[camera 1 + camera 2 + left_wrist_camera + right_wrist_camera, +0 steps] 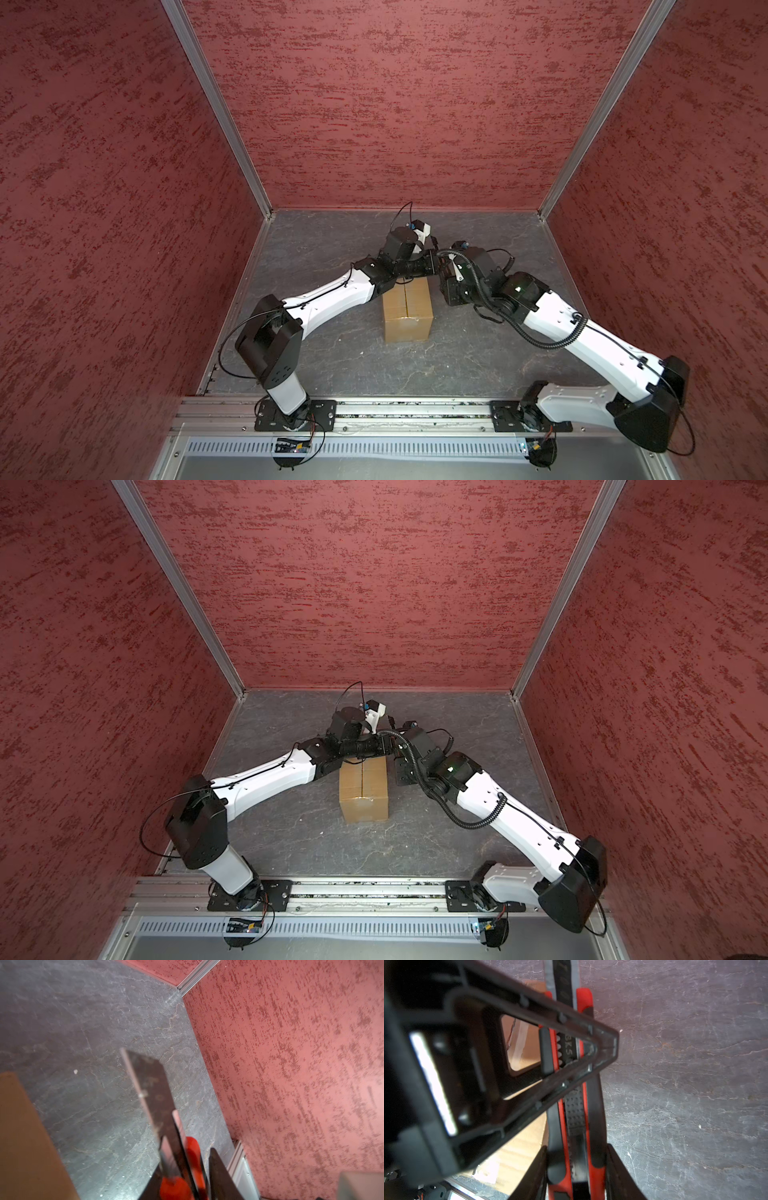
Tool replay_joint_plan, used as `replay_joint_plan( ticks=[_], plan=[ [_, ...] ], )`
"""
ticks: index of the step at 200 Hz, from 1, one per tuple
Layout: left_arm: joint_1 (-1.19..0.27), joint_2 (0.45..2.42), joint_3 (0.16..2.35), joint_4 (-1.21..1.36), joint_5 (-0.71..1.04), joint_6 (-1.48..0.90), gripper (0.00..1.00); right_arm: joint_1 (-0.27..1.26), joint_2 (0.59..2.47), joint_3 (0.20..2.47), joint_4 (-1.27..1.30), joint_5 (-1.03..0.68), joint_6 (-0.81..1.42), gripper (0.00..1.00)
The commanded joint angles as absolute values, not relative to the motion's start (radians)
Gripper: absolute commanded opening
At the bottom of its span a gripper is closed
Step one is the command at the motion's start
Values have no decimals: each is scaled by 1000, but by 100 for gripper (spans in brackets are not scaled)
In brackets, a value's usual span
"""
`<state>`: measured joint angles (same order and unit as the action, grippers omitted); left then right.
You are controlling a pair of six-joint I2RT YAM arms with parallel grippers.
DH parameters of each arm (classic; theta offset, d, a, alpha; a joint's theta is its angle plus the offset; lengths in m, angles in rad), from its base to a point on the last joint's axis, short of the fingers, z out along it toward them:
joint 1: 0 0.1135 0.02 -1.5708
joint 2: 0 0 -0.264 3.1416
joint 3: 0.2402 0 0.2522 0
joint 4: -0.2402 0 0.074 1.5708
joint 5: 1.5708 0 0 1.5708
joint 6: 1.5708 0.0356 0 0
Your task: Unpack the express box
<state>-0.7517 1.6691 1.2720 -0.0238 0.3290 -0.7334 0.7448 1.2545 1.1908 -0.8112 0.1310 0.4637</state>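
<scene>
Brown express box point(407, 309) part-hidden, right tool point(577, 1148) pinching knife point(574, 1109), left tool point(185, 1169) blurred, grip unclear

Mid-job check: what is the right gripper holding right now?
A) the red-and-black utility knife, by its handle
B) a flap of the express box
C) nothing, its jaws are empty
A: in the right wrist view the right gripper has a finger pressed on each side of the utility knife handle, while the express box sits with its flaps closed in a top view.
</scene>
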Motion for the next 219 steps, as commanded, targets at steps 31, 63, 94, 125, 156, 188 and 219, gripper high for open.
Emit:
replay_joint_plan(
  ticks=[31,63,94,125,156,188,219],
  plan=[
    [-736,1667,1228,48,371,-756,15,753,1242,1210,-757,140,484,9],
    [-726,1657,1197,89,397,-780,10,753,1226,1192,-738,160,501,21],
    [-721,1639,1177,120,413,-803,9,753,1215,1174,-713,189,514,31],
    [-723,1614,1168,139,419,-818,9,753,1221,1167,-697,228,519,37],
    [-726,1595,1154,152,417,-827,9,753,1234,1166,-668,242,515,45],
    [-726,1583,1142,166,416,-838,9,753,1244,1167,-641,259,512,50],
    [-727,1580,1143,173,423,-845,9,753,1263,1176,-627,262,504,51]
  ],
)
